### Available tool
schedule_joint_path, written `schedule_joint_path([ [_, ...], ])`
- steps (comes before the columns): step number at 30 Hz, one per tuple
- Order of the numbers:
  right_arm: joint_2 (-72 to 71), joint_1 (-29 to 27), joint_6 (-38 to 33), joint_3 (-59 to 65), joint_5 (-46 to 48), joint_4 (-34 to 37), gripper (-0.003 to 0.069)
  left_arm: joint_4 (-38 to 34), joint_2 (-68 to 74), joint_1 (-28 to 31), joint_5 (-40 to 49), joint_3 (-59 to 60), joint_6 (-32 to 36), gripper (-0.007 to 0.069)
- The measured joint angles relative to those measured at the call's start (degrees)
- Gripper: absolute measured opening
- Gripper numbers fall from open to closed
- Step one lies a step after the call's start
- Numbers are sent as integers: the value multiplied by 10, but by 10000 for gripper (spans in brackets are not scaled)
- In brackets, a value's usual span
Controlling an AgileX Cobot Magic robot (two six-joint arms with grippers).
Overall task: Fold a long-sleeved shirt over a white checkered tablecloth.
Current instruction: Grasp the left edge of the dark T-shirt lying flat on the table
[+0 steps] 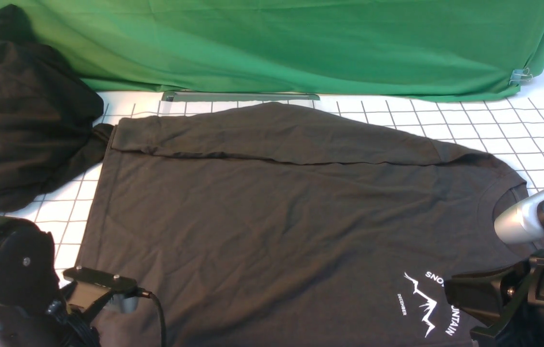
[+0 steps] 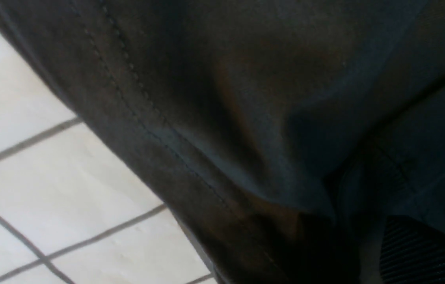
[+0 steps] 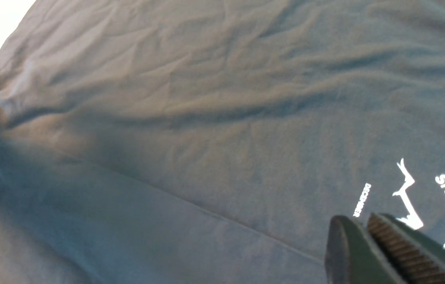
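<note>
The long-sleeved shirt lies flat on the white checkered tablecloth, collar to the right, its far sleeve folded across the body. Its white mountain print shows near my right arm. In the right wrist view my right gripper is shut and empty, well above the shirt beside the print. My left arm is at the shirt's near left corner. In the left wrist view the hem bunches into my left gripper, which is part open; the tablecloth shows beside it.
A shapeless black heap of cloth lies at the far left, touching the shirt's folded sleeve end. Green cloth hangs along the back, held by a clip. A flat grey strip lies at its foot.
</note>
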Motion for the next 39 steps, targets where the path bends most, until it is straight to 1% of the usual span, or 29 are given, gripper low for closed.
schedule_joint_path([
  [7, 0, 0, 0, 0, -2, 0, 62, 24, 1, 0, -9, -5, 1, 246],
  [14, 0, 0, 0, 0, -2, 0, 62, 20, 1, 0, -8, -22, 2, 246],
  [17, 0, 0, 0, 0, -2, 0, 62, 20, 1, 0, -4, -19, 4, 234],
  [23, 0, 0, 0, 0, -4, 0, 67, 20, 1, 0, 0, -14, 19, 181],
  [25, 0, 0, 0, 0, -4, 0, 67, 20, 1, 0, 0, -12, 19, 136],
  [26, 0, 0, 0, 0, -5, 0, 68, 20, 1, 0, 1, -12, 19, 126],
  [27, 0, 0, 0, 0, -5, 0, 68, 20, 1, 0, 1, -12, 19, 82],
  [29, 0, 0, 0, 0, -5, 0, 68, 20, 1, 0, 1, -12, 21, 34],
  [31, 0, 0, 0, 0, -6, 0, 68, 20, 1, 0, 3, -14, 21, 14],
  [36, 0, 0, 0, 0, -9, 0, 71, 20, 1, 0, 54, -41, 22, 12],
  [37, 0, 0, 0, 0, -11, 0, 71, 20, 2, 0, 82, -59, 22, 12],
  [39, 0, 0, 0, 0, -12, 0, 71, 20, 0, 0, 109, -75, 22, 12],
])
